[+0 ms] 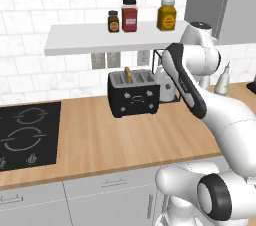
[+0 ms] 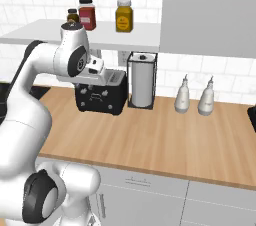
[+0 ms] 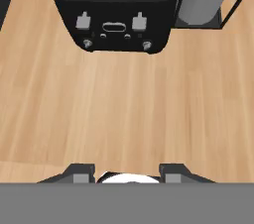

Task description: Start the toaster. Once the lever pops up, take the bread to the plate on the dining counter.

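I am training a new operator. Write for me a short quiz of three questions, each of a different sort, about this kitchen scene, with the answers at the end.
1. True or false: the bread stands in a slot of the toaster.
2. How many jars stand on the shelf above the counter? A) two B) three C) four
3. Which thing stands right beside the toaster, on the side away from the hob?

Key
1. True: it sticks up out of a slot.
2. B.
3. The paper-towel holder, a wire frame with a roll in it.
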Controlling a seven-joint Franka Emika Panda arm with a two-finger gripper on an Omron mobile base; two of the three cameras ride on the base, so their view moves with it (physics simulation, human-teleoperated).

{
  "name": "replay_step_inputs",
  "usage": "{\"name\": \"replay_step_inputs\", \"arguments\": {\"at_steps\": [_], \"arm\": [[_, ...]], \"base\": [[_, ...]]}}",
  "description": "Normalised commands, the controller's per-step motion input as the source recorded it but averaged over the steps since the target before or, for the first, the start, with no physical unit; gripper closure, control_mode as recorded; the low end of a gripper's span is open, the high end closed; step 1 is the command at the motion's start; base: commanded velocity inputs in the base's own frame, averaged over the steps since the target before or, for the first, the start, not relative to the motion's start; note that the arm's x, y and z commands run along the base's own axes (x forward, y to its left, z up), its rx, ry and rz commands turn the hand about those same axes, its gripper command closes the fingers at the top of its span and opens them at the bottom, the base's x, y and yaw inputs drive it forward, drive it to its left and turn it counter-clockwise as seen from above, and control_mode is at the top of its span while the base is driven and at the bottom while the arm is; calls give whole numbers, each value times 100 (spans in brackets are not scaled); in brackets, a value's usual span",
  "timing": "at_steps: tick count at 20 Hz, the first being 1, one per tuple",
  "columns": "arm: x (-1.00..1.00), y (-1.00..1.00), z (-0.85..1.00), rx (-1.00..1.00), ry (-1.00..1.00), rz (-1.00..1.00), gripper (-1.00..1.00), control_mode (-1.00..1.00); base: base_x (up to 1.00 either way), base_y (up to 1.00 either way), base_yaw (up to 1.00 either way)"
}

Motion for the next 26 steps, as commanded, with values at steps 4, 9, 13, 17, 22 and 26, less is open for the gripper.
{"name": "replay_step_inputs", "arguments": {"at_steps": [4,9,13,17,22,26], "arm": [[-28,0,0,0,-4,0,-100,-100],[-53,33,-12,0,-14,3,-100,-100],[-15,75,-18,0,-10,0,-100,-100],[23,41,-7,0,0,-6,-100,-100],[36,61,-11,-1,0,-13,-100,-100],[27,50,-4,-1,0,-9,-100,-100]], "base": [[0,0,0],[0,0,0],[0,0,0],[0,0,0],[0,0,0],[0,0,0]]}}
